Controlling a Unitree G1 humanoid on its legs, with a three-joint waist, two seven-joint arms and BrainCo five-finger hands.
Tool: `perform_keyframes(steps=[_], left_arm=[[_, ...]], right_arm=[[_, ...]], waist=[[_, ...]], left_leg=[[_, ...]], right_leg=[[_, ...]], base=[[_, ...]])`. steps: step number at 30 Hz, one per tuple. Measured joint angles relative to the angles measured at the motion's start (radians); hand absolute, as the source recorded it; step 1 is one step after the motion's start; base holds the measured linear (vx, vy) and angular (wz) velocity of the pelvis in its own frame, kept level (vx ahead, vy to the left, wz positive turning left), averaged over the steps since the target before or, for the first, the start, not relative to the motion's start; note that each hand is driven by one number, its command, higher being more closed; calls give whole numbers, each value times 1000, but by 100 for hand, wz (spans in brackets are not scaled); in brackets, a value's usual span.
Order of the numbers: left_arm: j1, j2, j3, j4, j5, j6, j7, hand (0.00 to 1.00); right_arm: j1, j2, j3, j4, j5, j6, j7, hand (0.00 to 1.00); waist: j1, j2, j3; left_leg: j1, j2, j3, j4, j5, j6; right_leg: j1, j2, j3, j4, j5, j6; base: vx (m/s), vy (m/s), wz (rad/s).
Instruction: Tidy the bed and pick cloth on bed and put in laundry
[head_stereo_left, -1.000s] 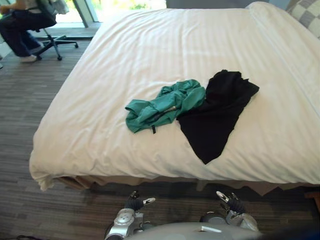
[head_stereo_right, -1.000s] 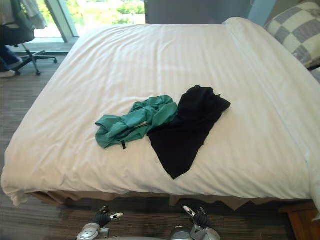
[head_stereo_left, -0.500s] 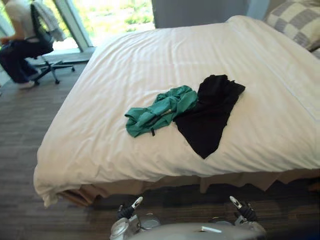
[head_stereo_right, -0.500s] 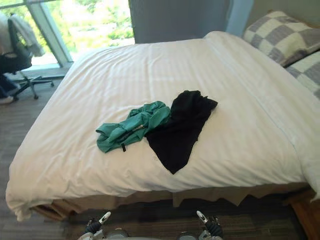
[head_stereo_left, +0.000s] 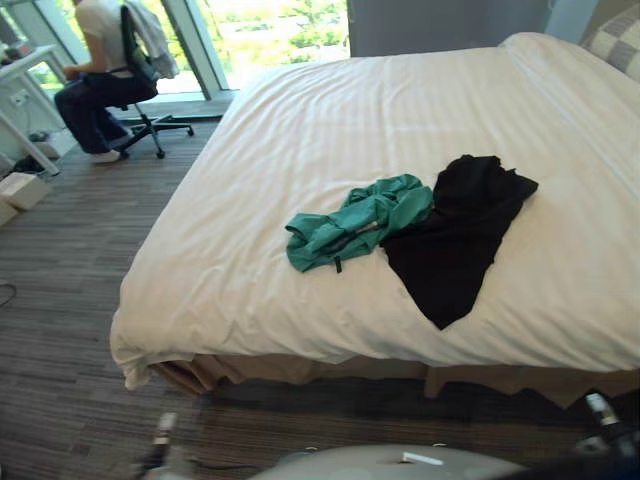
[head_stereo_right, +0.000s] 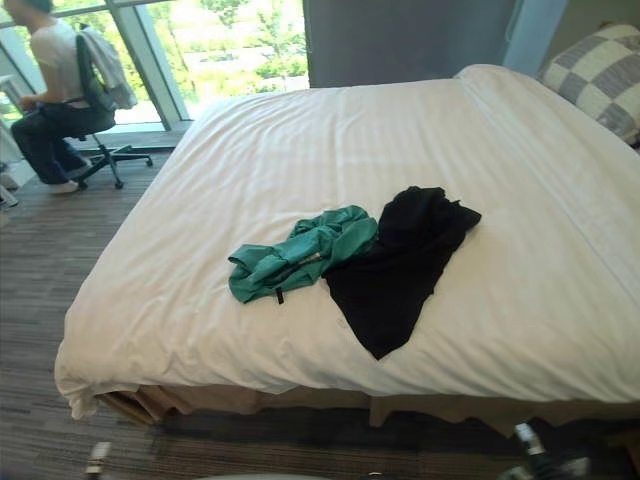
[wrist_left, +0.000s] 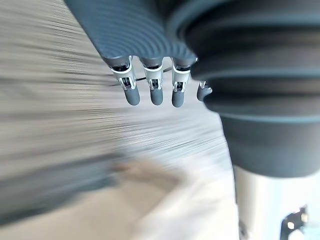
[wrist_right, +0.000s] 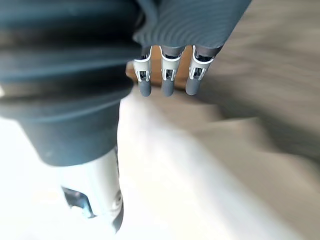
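Observation:
A crumpled green cloth lies near the middle of the white bed, and a black cloth lies spread beside it on the right, touching it. Both hands hang low over the floor in front of the bed's foot, far from the cloths. My left hand shows straight fingers with nothing in them, and it appears at the lower left. My right hand also has straight, empty fingers and appears at the lower right.
A person sits on an office chair at a white desk by the window, far left. A small box lies on the dark striped floor. A checked pillow rests at the bed's head, far right.
The camera has swung, so the bed sits further right in the picture. Both hands have risen a little and wider apart. The cloths lie as before on the bed.

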Motion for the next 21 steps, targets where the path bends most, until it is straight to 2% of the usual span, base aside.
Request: perform_keyframes(steps=[1, 4, 7, 9, 10, 11, 14, 17, 18, 21], left_arm=[[0, 10, 9, -14, 0, -7, 4, 0], [-8, 101, 76, -153, 55, -55, 55, 0], [-38, 140, 84, -270, 146, -62, 83, 0], [-90, 167, 52, -396, 275, -63, 93, 0], [-106, 177, 35, -431, 311, -61, 94, 0], [-143, 196, -7, -516, 412, -60, 91, 0], [-212, 222, -107, -598, 570, -60, 58, 0], [-248, 221, -189, -596, 660, -61, 30, 0], [-260, 221, -242, -565, 706, -72, 25, 0], [-311, 223, -352, -439, 797, -73, -7, 0]], right_arm=[[1, -4, -7, -13, -12, -9, 3, 0], [-4, -22, -51, -117, -72, -67, 55, 0], [-20, -49, -48, -185, -90, -72, 120, 0], [-46, -101, 0, -264, -107, -68, 166, 0], [-57, -122, 21, -287, -114, -62, 177, 0], [-97, -164, 78, -343, -137, -43, 199, 0], [-188, -193, 219, -416, -176, 8, 246, 0], [-227, -192, 369, -413, -219, 48, 274, 0], [-246, -191, 479, -394, -248, 75, 283, 0], [-285, -165, 642, -346, -293, 110, 293, 0]], waist=[[0, -2, -4], [3, -26, -24], [14, -46, -30], [10, -55, -34], [7, -56, -35], [1, -57, -35], [-9, -49, -30], [-7, -41, -23], [-4, -37, -21], [5, -38, -16]], left_leg=[[-4, 0, -1, 0, 0, 0], [-25, 1, -28, 2, 2, -2], [-26, -2, -34, 4, 1, -1], [-34, -3, -54, 11, -6, 1], [-39, -4, -59, 13, -7, 2], [-46, -4, -64, 15, -7, 2], [-46, -1, -62, 22, -7, 2], [-38, 3, -48, 26, -7, 2], [-33, 7, -33, 29, -7, 2], [-21, 19, -10, 36, -7, 2]], right_leg=[[0, 1, -2, -3, 0, -1], [3, 10, -25, -21, 0, -3], [13, 10, -29, -36, 0, -3], [21, 8, -39, -41, 0, -3], [21, 8, -43, -41, 0, -3], [17, 8, -46, -41, 0, -3], [16, 9, -39, -38, 0, -3], [14, 13, -8, -35, 0, -3], [7, 16, 13, -35, 0, -3], [1, 26, 61, -24, 1, -6]], base=[[62, -12, 30], [86, -15, 19], [91, -11, 8], [81, -7, 21], [52, -6, 21], [27, -8, 13], [24, -19, -2], [20, -22, -24], [30, -31, -31], [15, -43, -38]])
